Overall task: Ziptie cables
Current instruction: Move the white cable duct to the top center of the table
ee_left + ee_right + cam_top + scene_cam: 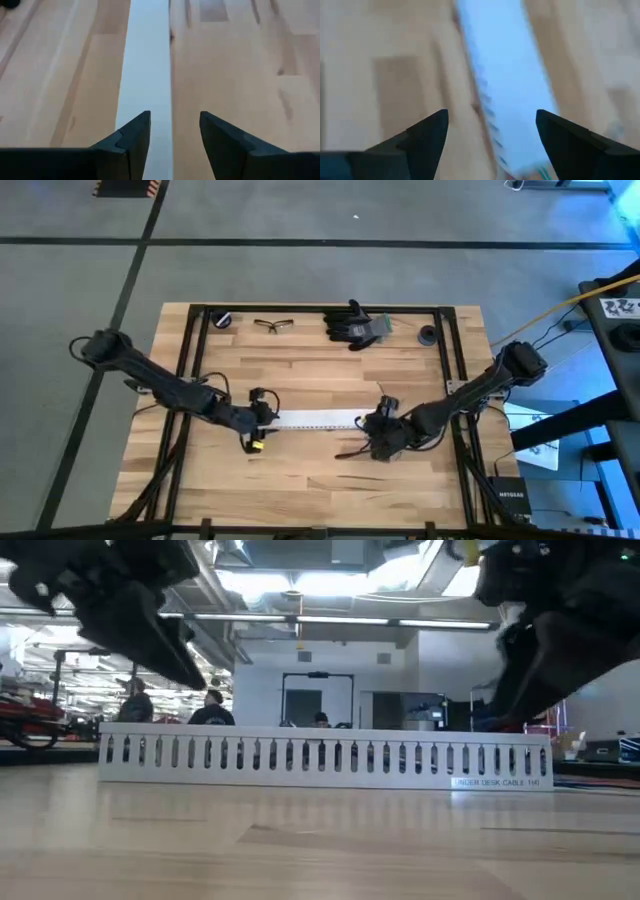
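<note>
A long white slotted channel strip (318,420) lies flat across the table's middle, and it also fills the low view (320,755). My left gripper (268,416) is open at the strip's left end, its fingers (131,145) standing over the strip's end and pointing along it. My right gripper (372,424) is open at the strip's right end, with the strip (510,95) ahead of its fingers. A few thin dark strands (347,452), apparently the arm's own wiring, hang just near of my right gripper. No ziptie shows.
Black gloves (352,326), safety glasses (270,325) and two small black round objects (222,320) (428,334) lie along the far edge. A small yellow part (257,446) sits by my left gripper. People stand in the room behind (212,708).
</note>
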Tool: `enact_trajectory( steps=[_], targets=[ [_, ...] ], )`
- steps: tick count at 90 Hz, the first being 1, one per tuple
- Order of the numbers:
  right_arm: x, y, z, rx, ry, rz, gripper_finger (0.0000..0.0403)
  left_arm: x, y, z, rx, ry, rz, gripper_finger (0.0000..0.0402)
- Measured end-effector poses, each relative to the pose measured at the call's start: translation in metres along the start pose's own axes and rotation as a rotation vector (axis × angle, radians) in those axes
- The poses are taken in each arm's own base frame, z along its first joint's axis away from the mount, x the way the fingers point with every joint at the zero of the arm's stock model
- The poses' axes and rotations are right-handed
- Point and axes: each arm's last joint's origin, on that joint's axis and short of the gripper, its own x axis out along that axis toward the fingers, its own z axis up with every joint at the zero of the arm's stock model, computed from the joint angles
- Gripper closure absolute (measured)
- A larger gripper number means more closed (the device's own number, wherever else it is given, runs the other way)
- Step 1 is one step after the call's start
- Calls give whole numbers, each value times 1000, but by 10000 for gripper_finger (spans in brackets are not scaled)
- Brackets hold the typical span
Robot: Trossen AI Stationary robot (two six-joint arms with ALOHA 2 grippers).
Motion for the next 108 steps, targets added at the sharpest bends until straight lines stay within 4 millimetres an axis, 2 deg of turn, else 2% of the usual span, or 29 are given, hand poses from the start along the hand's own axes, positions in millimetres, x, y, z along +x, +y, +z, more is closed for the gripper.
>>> enact_trajectory(
  steps=[18,33,64,88,98,108],
  targets=[
    [21,-1,3,-14,22,-29,114,5,11,-15,-17,141,68,247],
    [31,-15,14,9,-3,-58,114,4,25,-21,25,231,169,247],
    [46,-59,33,5,7,-133,114,11,56,-21,115,289,274,247],
    [48,-65,36,-3,3,-154,114,13,70,-20,149,310,341,247],
    [45,-65,38,13,-10,-145,114,9,67,-11,153,286,332,247],
    [27,-65,51,23,-27,-103,114,-6,60,16,140,178,307,247]
  ],
)
